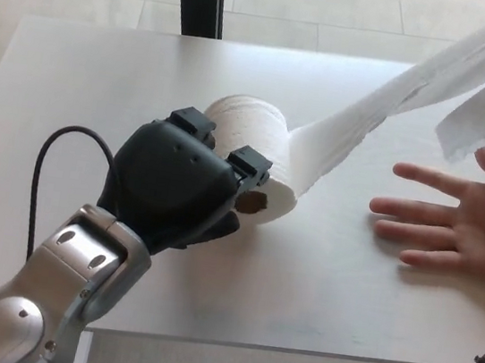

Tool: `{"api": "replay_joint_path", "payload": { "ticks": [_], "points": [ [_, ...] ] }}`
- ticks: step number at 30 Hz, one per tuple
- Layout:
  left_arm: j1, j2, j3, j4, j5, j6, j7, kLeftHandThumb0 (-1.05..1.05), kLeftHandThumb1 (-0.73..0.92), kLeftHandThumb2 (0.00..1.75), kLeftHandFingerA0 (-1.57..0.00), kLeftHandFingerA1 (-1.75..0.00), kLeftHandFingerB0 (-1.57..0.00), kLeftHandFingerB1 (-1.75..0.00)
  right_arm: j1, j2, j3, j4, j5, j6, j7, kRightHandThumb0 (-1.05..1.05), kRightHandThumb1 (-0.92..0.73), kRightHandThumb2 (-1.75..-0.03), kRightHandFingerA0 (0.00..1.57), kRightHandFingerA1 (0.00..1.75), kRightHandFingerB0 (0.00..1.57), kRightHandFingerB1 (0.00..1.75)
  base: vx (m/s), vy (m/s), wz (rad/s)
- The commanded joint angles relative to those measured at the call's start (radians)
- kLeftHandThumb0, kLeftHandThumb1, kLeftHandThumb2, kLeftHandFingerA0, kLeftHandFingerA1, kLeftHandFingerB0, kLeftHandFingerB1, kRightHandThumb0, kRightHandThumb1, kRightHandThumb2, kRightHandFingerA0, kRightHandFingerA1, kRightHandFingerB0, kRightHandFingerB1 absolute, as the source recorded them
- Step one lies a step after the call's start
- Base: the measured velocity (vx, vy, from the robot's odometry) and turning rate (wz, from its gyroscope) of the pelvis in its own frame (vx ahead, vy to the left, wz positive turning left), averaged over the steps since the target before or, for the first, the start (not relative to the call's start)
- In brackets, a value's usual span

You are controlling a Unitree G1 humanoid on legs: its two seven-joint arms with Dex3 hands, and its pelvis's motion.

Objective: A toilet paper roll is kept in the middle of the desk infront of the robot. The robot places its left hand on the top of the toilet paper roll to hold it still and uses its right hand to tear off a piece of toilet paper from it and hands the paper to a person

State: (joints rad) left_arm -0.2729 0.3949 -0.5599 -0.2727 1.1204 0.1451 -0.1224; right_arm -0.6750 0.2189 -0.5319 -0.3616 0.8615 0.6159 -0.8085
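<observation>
The roll (259, 161) is seen lying on its side at the middle of the surface (85, 78). It is pressed by the left hand (173, 192) from 8 o'clock, with the fingers (249, 164) spread over its near end. A paper strip (388, 107) is stretched toward 2 o'clock, above a person's open hand (463, 221). The right hand is not seen.

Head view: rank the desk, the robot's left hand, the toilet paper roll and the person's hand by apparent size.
1. Desk, clearly largest.
2. Left robot hand, though nearness to the camera inflates it.
3. Toilet paper roll and person's hand look alike, so no ranking.
</observation>
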Motion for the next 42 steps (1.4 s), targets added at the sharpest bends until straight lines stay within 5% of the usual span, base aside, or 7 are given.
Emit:
{"api": "replay_joint_path", "payload": {
  "ticks": [1, 11, 16, 25, 31, 40, 42],
  "points": [
    [-0.051, 0.039, -0.006, 0.002, 0.017, -0.079, -0.069, -0.54, 0.78, 0.61, -0.6, -0.61, -0.56, -0.53, -0.043, 0.083, -0.006, -0.005, 0.191, -0.011, -0.147, -0.28, -0.76, -1.08, 1.05, 1.75, 0.78, 1.75, 0.0, 0.0, 0.0],
    [-0.131, -0.005, 0.033, 0.016, -0.033, -0.083, -0.09, -0.52, 0.78, 0.61, -0.62, -0.62, -0.6, -0.55, 0.023, 0.055, 0.056, -0.005, 0.258, -0.017, -0.141, -0.26, -0.66, -1.2, 1.05, 1.75, 0.79, 1.74, 0.0, 0.0, 0.0],
    [-0.159, -0.026, 0.042, 0.068, -0.032, -0.075, -0.089, -0.52, 0.76, 0.61, -0.63, -0.62, -0.59, -0.57, 0.031, 0.054, 0.091, 0.003, 0.262, -0.044, -0.139, -0.29, -0.73, -1.07, 1.06, 1.75, 0.83, 1.7, 0.0, 0.0, 0.0],
    [0.015, -0.003, 0.068, 0.25, -0.064, -0.092, 0.122, -0.5, 0.76, 0.63, -0.63, -0.69, -0.59, -0.59, 0.016, 0.023, 0.121, -0.017, 0.252, -0.076, -0.205, -0.31, -0.84, -0.99, 1.01, 1.75, 0.69, 1.75, 0.0, 0.0, 0.0],
    [0.145, 0.048, 0.147, 0.339, -0.093, -0.121, 0.273, -0.47, 0.77, 0.61, -0.66, -0.7, -0.58, -0.58, 0.034, -0.047, 0.091, -0.031, 0.287, -0.054, -0.204, -0.27, -0.62, -1.25, 1.02, 1.75, 0.73, 1.75, 0.0, 0.0, 0.0],
    [0.133, -0.018, 0.169, 0.441, -0.124, -0.088, 0.247, -0.49, 0.83, 0.64, -0.56, -0.76, -0.5, -0.58, 0.016, -0.058, 0.107, -0.014, 0.256, -0.08, -0.194, -0.26, -0.64, -1.23, 1.02, 1.75, 0.74, 1.75, 0.0, 0.0, 0.0],
    [0.128, -0.019, 0.152, 0.445, -0.113, -0.103, 0.268, -0.49, 0.83, 0.64, -0.55, -0.71, -0.5, -0.56, -0.009, -0.05, 0.121, -0.003, 0.218, -0.096, -0.207, -0.27, -0.77, -1.08, 1.0, 1.75, 0.71, 1.75, 0.0, 0.0, 0.0]
  ]
}}
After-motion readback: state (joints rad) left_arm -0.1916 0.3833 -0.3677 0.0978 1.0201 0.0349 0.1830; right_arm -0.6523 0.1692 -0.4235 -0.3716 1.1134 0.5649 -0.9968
